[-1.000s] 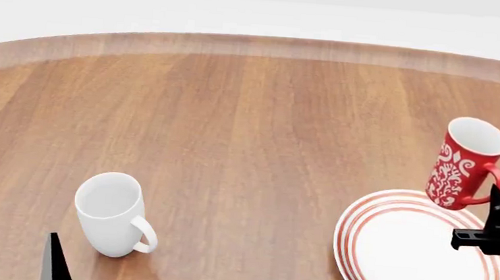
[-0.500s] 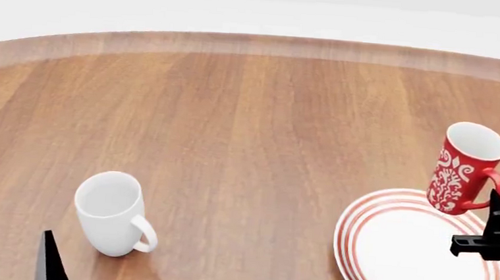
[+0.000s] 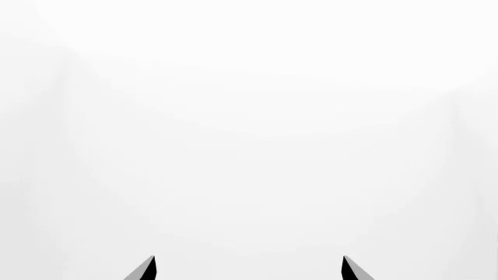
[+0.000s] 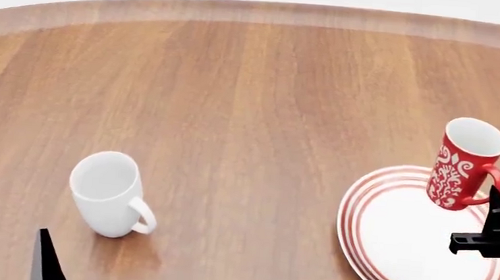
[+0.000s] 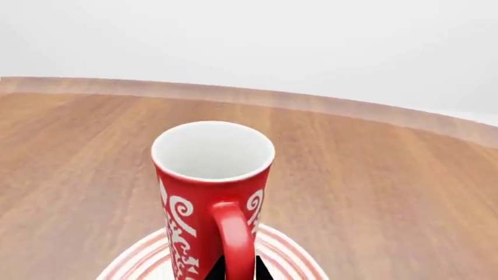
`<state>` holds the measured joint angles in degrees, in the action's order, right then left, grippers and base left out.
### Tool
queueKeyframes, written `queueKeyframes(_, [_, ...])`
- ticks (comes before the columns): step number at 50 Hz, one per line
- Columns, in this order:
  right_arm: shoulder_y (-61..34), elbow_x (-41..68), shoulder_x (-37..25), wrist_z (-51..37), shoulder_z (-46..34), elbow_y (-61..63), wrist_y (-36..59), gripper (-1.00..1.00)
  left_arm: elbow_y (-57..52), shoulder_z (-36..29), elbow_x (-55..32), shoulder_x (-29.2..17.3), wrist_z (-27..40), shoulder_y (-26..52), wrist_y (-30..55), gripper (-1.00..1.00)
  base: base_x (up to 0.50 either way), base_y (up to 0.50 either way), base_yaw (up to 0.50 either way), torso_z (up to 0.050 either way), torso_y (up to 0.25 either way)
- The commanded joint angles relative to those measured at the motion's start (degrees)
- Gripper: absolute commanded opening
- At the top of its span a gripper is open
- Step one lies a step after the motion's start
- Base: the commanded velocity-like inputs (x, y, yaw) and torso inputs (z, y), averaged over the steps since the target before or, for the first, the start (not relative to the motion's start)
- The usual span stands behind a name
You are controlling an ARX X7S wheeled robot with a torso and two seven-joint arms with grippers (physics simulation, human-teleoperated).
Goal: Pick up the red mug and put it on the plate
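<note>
The red mug (image 4: 465, 165) hangs tilted over the far edge of the plate (image 4: 377, 208), its base still high above the rim rings; it does not touch. The right gripper (image 4: 498, 213) grasps it by the handle (image 5: 233, 233); its jaws are closed around that loop. I judge the mug stiff, glazed and smooth, likely breakable, so the handle is the secure place to hold. The white mug (image 4: 109, 194) stands well apart on the wooden table (image 4: 253, 100). The left gripper (image 3: 247, 269) shows two separated tips with nothing between.

Bare simulated room, wooden table (image 4: 253, 100)
</note>
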<state>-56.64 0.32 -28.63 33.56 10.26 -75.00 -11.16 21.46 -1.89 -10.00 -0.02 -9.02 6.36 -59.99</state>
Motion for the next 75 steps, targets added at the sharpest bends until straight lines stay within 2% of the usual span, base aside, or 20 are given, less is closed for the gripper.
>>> queueKeyframes(1, [-0.29, 0.12, 0.06, -0.16, 1.41, 0.04, -0.76, -1.0, -0.25, -0.04, -0.45, 0.0, -0.33, -0.02, 0.0, 1.0, 0.0, 0.0, 0.0, 0.012, -0.113])
queueKeyframes(56, [-0.04, -0.28, 0.23, -0.51, 1.88, 0.03, -1.46, -1.0, -0.83, 0.06, -0.4, 0.0, -0.11, -0.07, 0.0, 1.0, 0.0, 0.0, 0.0, 0.012, -0.112])
queueKeyframes(60, [0.0, -0.25, 0.22, -0.33, 1.88, 0.03, -1.58, -1.0, -0.21, -0.43, -2.55, 0.0, -2.28, 0.02, 0.0, 1.0, 0.0, 0.0, 0.0, 0.012, -0.042])
queueKeyframes(75, [0.56, -0.33, 0.59, 0.51, 1.63, 0.03, -2.23, -1.0, -0.49, -0.25, -1.85, 0.0, -1.71, -0.02, 0.0, 1.0, 0.0, 0.0, 0.0, 0.001, -0.001])
